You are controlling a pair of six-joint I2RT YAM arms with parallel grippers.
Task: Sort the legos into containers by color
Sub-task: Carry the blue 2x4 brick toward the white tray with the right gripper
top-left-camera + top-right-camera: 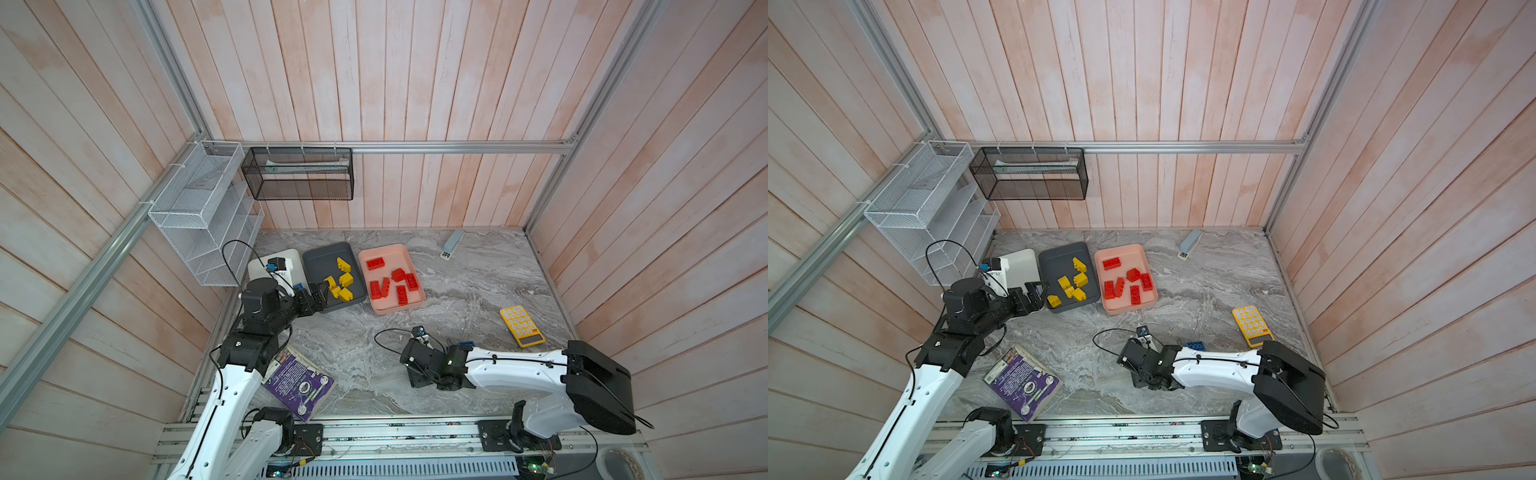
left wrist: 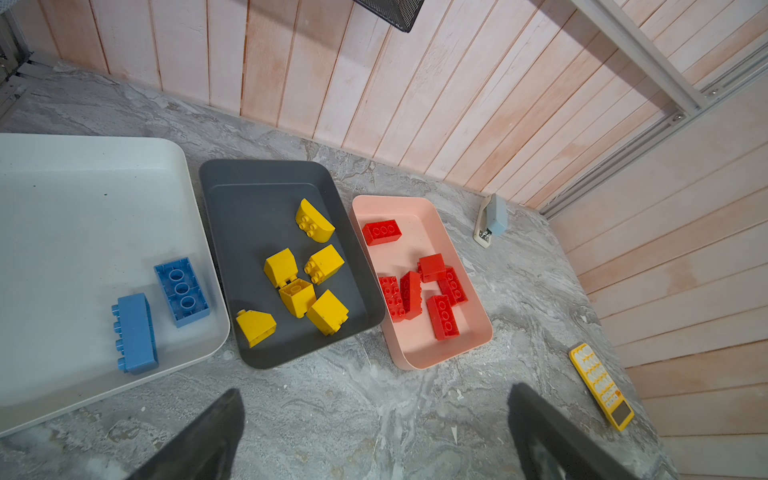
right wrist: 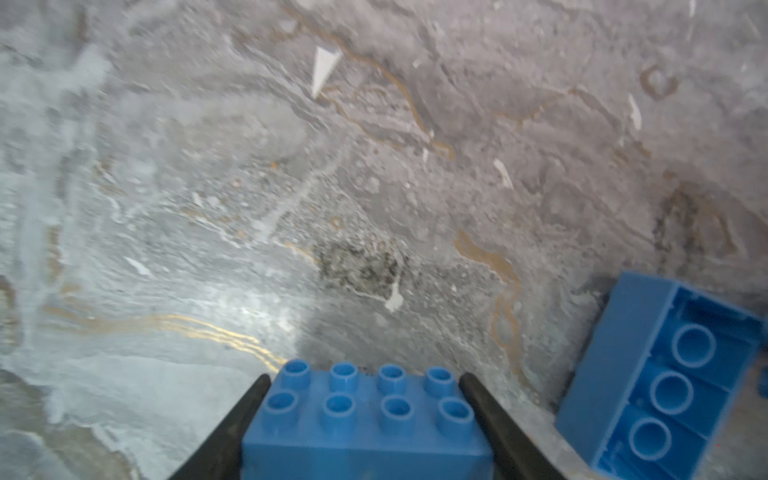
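Note:
In the right wrist view my right gripper (image 3: 365, 375) is shut on a blue lego (image 3: 365, 432), studs up, one finger against each short side, low over the marble table. A second blue lego (image 3: 660, 374) lies beside it, hollow side up; it also shows in a top view as the blue lego (image 1: 465, 344). My left gripper (image 2: 376, 390) hangs open and empty over bare table in front of the containers. The white tray (image 2: 83, 199) holds two blue legos (image 2: 181, 291). The dark grey tray (image 2: 249, 208) holds several yellow legos (image 2: 324, 264). The pink tray (image 2: 419, 208) holds several red legos (image 2: 381, 232).
A yellow calculator (image 1: 521, 326) lies at the right. A purple book (image 1: 297, 380) lies at the front left. A grey stapler (image 1: 451, 244) sits by the back wall. A white wire basket (image 1: 203, 216) and a black one (image 1: 299, 174) hang on the walls.

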